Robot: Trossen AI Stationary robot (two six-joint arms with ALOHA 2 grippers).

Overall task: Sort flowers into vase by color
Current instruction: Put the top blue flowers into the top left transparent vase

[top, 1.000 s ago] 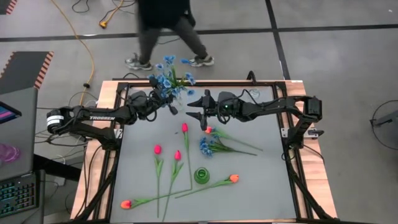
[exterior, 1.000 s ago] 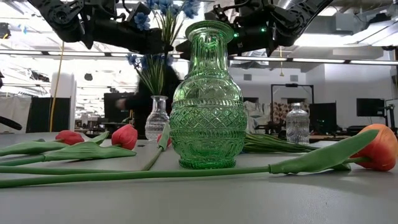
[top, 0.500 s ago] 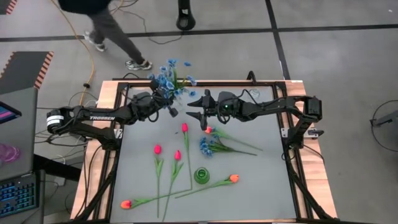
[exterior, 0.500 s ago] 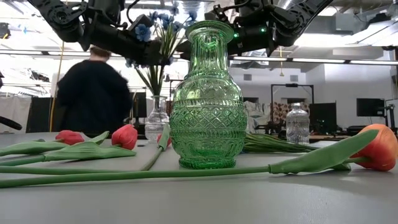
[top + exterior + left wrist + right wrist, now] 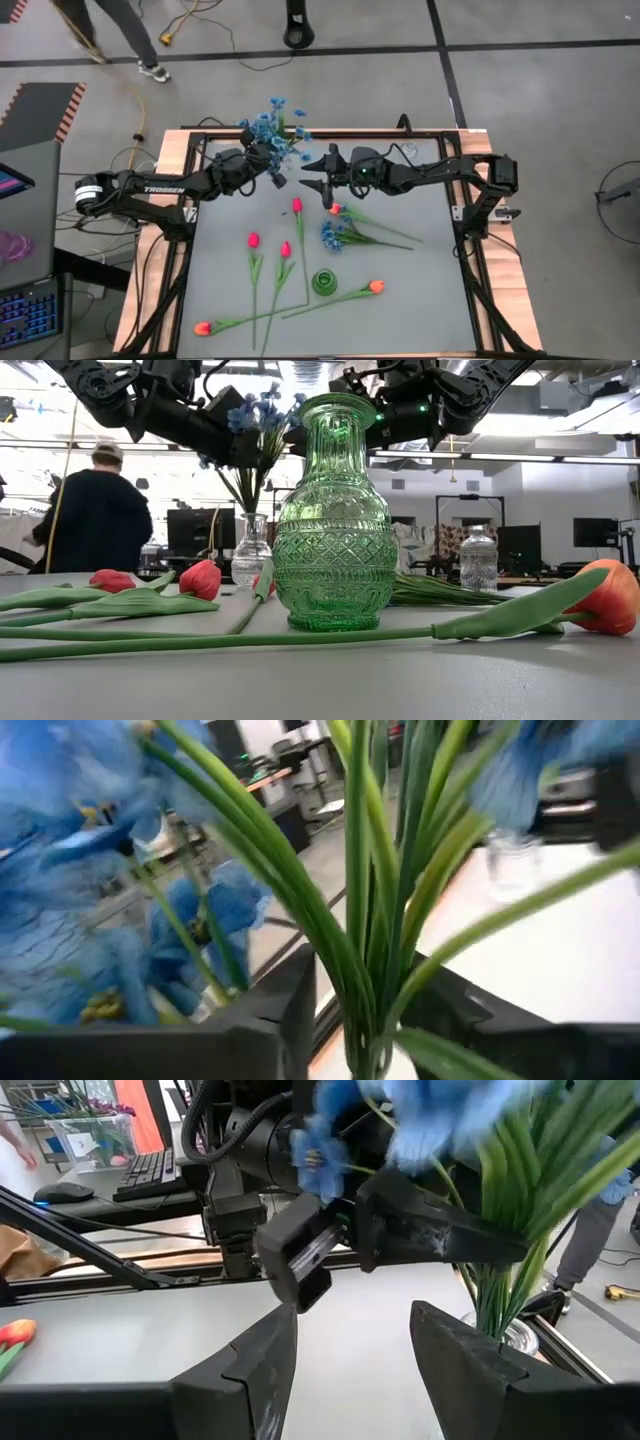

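Sorting in progress, far edge of the grey tabletop (image 5: 420, 290). The left hand (image 5: 272, 176) sits at the stems of the bunch of small blue blossoms on long green stems (image 5: 272, 128), which stands in a small clear glass vase (image 5: 252, 550) at the far edge; its fingers (image 5: 300, 1260) are parted around the stems, and whether they grip cannot be told. The right hand (image 5: 320, 183) hovers just beside, fingers half open, holding nothing. A second blue bunch (image 5: 340, 232), pink-red tulips (image 5: 297, 205) and orange tulips (image 5: 376, 286) lie mid-tabletop near the green patterned glass vase (image 5: 335, 520). Risk: a withdrawing finger may snag the stems, tipping the light vase or dragging the bunch out.
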